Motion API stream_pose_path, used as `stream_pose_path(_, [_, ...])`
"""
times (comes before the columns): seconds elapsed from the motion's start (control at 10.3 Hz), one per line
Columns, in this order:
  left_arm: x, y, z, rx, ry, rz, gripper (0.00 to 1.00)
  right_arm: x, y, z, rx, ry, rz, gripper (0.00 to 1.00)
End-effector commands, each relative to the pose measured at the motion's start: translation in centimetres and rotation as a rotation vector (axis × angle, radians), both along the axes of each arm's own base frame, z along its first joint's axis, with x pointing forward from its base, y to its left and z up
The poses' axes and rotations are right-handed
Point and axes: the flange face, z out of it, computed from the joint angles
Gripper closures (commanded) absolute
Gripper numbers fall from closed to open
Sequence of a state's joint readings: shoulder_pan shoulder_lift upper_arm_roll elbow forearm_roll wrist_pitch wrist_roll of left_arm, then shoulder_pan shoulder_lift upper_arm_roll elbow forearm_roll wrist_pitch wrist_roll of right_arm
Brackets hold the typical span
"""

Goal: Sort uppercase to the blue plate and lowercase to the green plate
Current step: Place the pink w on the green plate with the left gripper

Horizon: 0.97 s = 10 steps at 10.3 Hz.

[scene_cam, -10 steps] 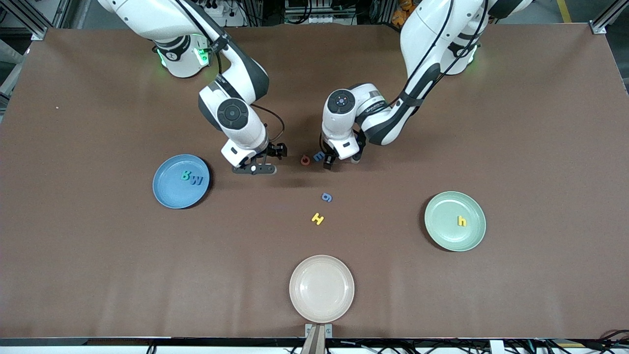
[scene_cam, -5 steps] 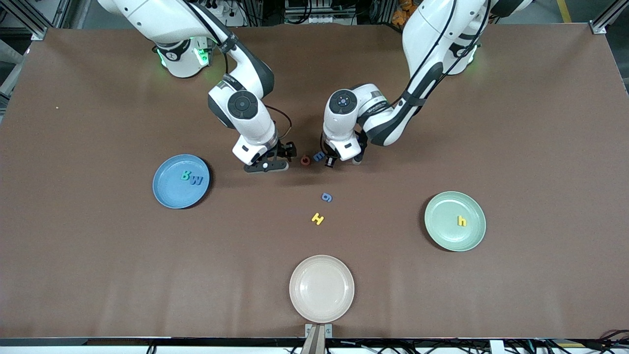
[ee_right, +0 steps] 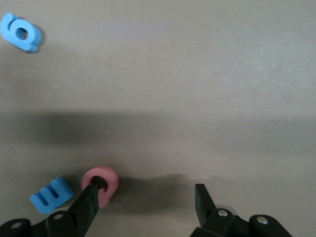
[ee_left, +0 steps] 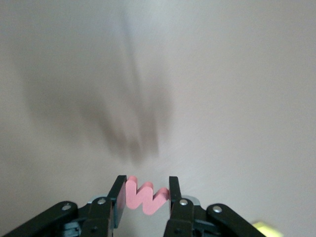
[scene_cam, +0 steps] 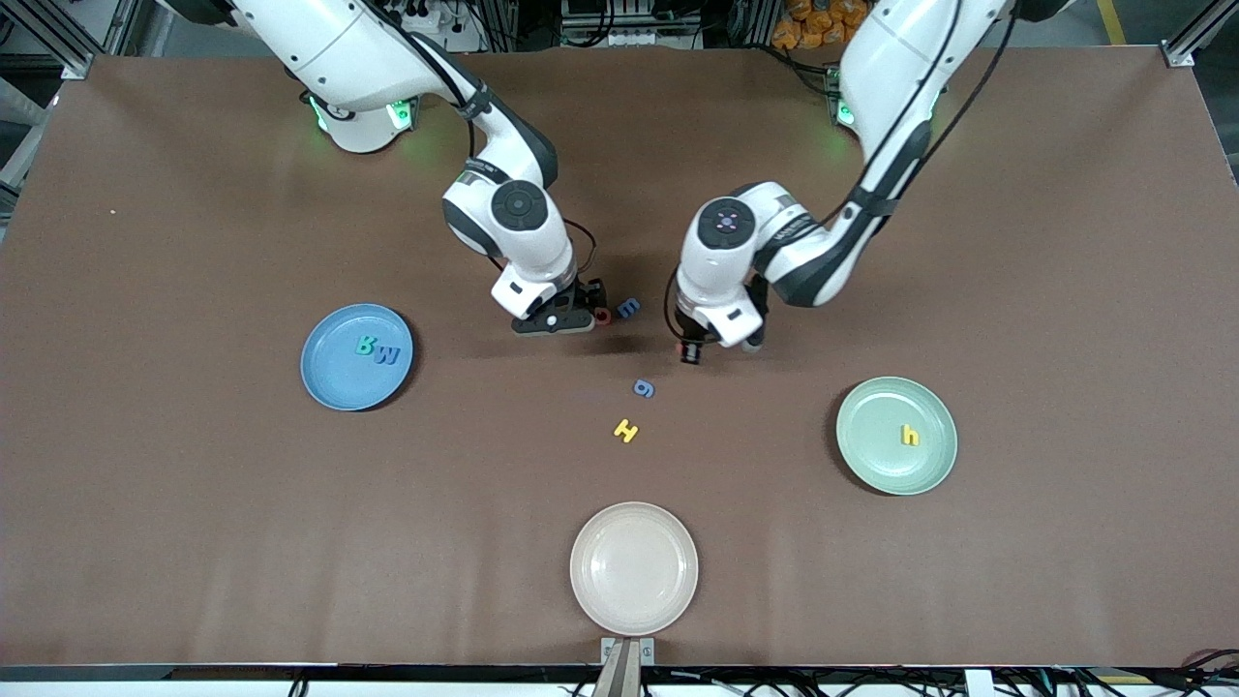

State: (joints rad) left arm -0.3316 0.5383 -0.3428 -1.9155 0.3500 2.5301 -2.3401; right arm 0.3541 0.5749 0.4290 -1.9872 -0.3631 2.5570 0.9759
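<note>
Both arms have shifted since the earlier frames: the right gripper [scene_cam: 571,318] has travelled from beside the blue plate [scene_cam: 329,373] to the red G [scene_cam: 603,316], and the left gripper [scene_cam: 693,350] has lifted away from the blue m [scene_cam: 629,308] with the red w [ee_left: 144,196] pinched between narrowly set fingers.

Step in hand: carry the red w to the green plate [scene_cam: 876,460], where the yellow h [scene_cam: 910,436] already lies. The next move calls for a traverse over that plate and a release.

The right gripper stands wide open, one finger [ee_right: 83,207] touching the red G, which is not yet between the fingers; judged next: centre, then close.

Only the left wrist view shows the held letter clearly. Only the front view shows R [scene_cam: 366,345] and W [scene_cam: 387,356] on the blue plate, and the whole yellow H [scene_cam: 626,430] loose on the table.
</note>
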Motion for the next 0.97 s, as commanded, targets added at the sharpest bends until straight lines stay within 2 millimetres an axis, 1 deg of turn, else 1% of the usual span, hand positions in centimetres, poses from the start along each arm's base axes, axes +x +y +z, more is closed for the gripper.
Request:
stream_pose_path(0.0, [3.6,6.9,3.4,0.036,-0.041,0.079,1.0,-0.1,1.8,-0.5,0.0,-0.017,-0.031,0.17])
stream_pose_path(0.1, [5.4,10.1,3.4,0.041,-0.041,0.101,1.0,-0.4,2.0,-0.8,-0.003,-0.012,-0.024,0.26])
stream_pose_path(0.19, [7.2,13.8,3.5,0.049,-0.042,0.112,1.0,-0.6,2.2,-1.3,-0.004,-0.006,-0.022,0.3])
stream_pose_path(0.29, [8.7,17.5,3.4,0.058,-0.037,0.122,1.0,-0.7,2.5,-1.5,0.001,-0.003,-0.025,0.36])
stream_pose_path(0.39, [9.6,20.7,3.1,0.08,-0.015,0.124,1.0,-0.9,3.0,-1.6,0.004,-0.003,-0.02,0.36])
stream_pose_path(0.49, [10.3,23.9,2.7,0.093,0.005,0.112,1.0,-1.0,3.0,-1.9,0.003,0.002,-0.022,0.36])
stream_pose_path(0.58, [10.7,25.8,2.5,0.095,0.01,0.112,1.0,-1.0,3.1,-2.0,0.004,0.004,-0.033,0.36])
stream_pose_path(0.68, [10.9,26.7,2.4,0.097,0.012,0.112,1.0,-0.9,3.2,-2.0,0.008,0.004,-0.04,0.37])
stream_pose_path(0.78, [11.1,27.5,2.5,0.097,0.012,0.122,1.0,-1.0,3.2,-2.3,0.005,0.01,-0.038,0.37])
stream_pose_path(0.87, [11.2,27.5,2.5,0.096,0.012,0.125,0.54,-1.1,3.3,-2.5,0.006,0.012,-0.037,0.37])
